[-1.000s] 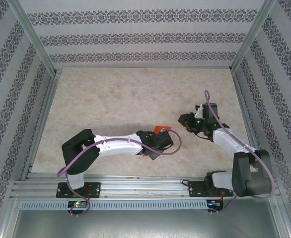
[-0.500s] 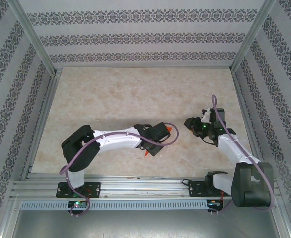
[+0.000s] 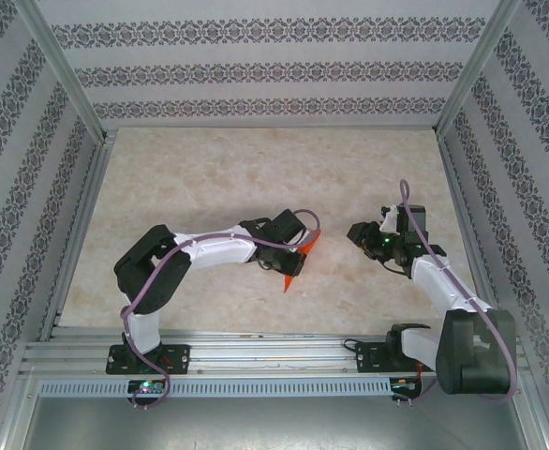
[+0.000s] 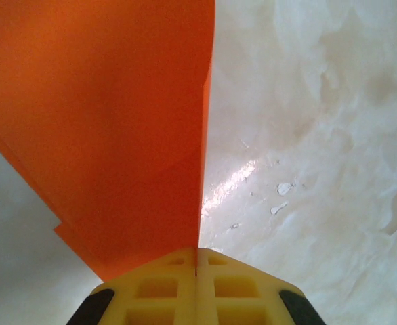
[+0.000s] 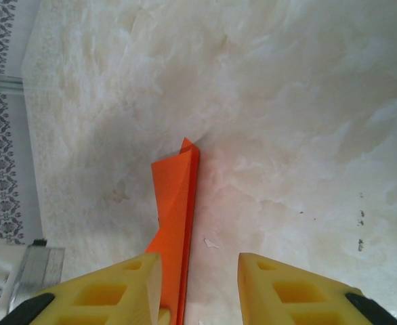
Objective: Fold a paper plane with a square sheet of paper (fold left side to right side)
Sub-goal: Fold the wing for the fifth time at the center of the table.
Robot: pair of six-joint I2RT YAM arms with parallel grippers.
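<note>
On the left of the top view, the left arm rose from its base, bent sharply at the elbow and stretched its white forearm rightward, low over the tabletop. That surface was glossy cream with a marbled pattern, enclosed by walls papered in dark floral bands. The left hand sat near the middle of the tabletop, clenched on the one piece of orange paper. The paper was thin, matte and plain, folded into a narrow shape tapering to a point toward the near edge.

The left wrist camera showed the left hand with its two yellow ribbed fingers pressed flush together, the orange paper clamped between them and running away as a broad flat panel with one straight edge.

To the right, well apart from the paper, the right arm folded back over its base with its right hand pointing left. Seen from the right wrist, the right hand was released, its two yellow fingers spread and holding nothing. The orange paper stood on edge beyond them as a slim creased sliver.
</note>
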